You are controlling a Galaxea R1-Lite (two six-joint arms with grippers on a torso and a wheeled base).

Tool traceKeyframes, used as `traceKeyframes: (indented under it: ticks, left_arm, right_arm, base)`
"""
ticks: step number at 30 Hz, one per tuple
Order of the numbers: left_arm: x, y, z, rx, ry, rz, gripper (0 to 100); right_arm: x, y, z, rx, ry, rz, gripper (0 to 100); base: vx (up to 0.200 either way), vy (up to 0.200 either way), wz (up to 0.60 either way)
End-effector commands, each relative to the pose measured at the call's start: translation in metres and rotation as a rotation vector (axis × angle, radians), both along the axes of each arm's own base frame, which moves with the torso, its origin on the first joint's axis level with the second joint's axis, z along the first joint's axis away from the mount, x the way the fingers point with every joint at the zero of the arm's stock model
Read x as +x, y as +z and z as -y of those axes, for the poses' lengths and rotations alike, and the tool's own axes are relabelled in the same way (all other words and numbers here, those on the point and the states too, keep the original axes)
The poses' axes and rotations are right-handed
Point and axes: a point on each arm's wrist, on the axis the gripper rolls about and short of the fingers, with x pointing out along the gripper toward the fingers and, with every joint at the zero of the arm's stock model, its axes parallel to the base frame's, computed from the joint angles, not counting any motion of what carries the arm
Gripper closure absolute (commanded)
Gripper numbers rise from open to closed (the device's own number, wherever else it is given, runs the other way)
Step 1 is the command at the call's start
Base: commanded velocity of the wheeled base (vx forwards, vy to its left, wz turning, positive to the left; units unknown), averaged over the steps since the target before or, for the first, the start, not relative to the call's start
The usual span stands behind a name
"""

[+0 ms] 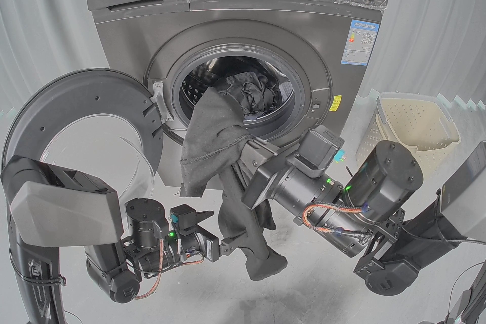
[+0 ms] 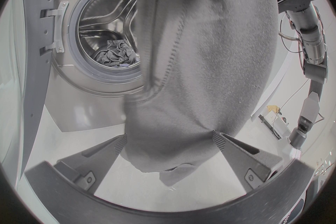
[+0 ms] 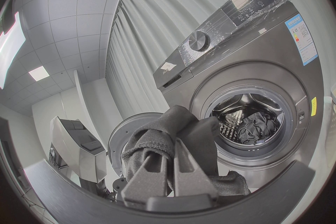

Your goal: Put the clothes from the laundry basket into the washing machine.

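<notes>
Loading step in hand. Right gripper (image 1: 253, 144), frame centre, is clamped on a dark grey garment (image 1: 212, 137) whose top reaches the drum opening (image 1: 243, 87). Left gripper (image 2: 168, 139), lower centre, stands spread around the hanging tail, apparently not pinching. Next move: gather the tail and push it inside.
</notes>
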Motion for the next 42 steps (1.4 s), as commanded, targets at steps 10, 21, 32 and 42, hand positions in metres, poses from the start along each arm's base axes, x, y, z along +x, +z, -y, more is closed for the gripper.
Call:
traceKeyframes:
  ticks: [10,21,32,42]
  left_arm:
    - [0.019,-0.011,0.007,-0.004,0.032,0.018,0]
    - [0.015,-0.004,-0.011,0.013,0.12,0.017,0]
    - [0.016,-0.004,-0.016,0.016,0.137,0.013,0]
    - [0.039,0.004,-0.034,-0.013,0.216,0.062,0]
  right_arm:
    - [0.0,-0.001,0.001,-0.004,-0.001,0.001,100]
    - [0.005,-0.001,0.008,-0.007,-0.018,0.004,100]
    - [0.005,-0.001,0.009,-0.008,-0.018,0.006,100]
    - [0.002,0.0,0.01,-0.01,-0.012,0.005,100]
  base:
    - [0.0,0.0,0.0]
    - [0.0,0.0,0.0]
    - [0.0,0.0,0.0]
    - [0.0,0.0,0.0]
